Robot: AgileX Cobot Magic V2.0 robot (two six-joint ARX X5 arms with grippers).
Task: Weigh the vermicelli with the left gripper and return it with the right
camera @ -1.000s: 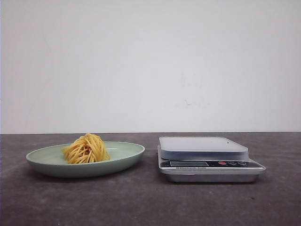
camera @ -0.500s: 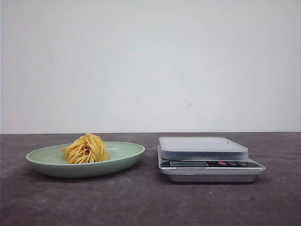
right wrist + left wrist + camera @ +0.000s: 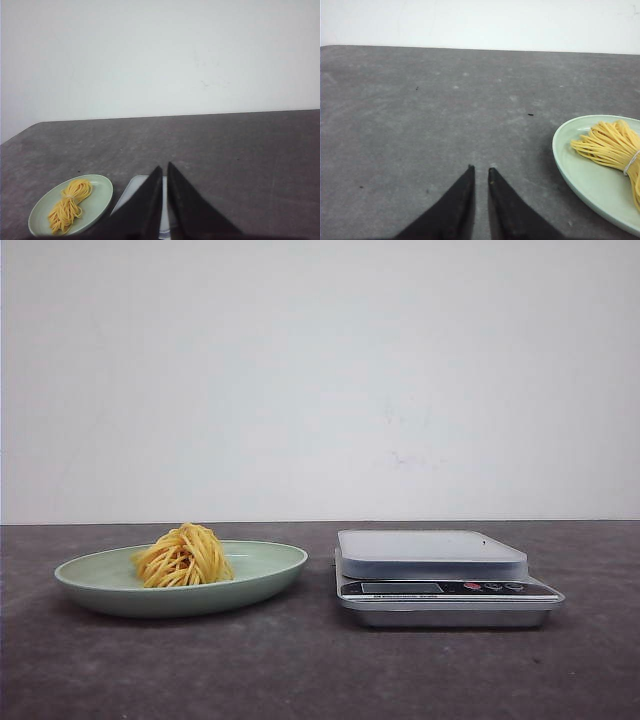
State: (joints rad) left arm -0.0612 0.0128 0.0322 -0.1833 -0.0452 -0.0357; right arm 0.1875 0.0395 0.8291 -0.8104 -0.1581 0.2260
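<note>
vermicelli [image 3: 184, 556] in plate [image 3: 270, 575] | scale [image 3: 440, 575] pan bare | L hand [image 3: 480, 170] nr shut

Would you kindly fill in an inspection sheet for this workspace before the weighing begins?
Surface: dark grey table, a few small specks.
Job's things: vermicelli nested on the pale green plate; scale beside the plate, platform bare.
Clutter: nothing seen.
Grippers: left gripper over bare table beside the plate, fingers nearly together, empty; right gripper held high, short of the scale, fingers nearly together, empty.
Cables: nothing seen.
Surroundings: plain white wall.
</note>
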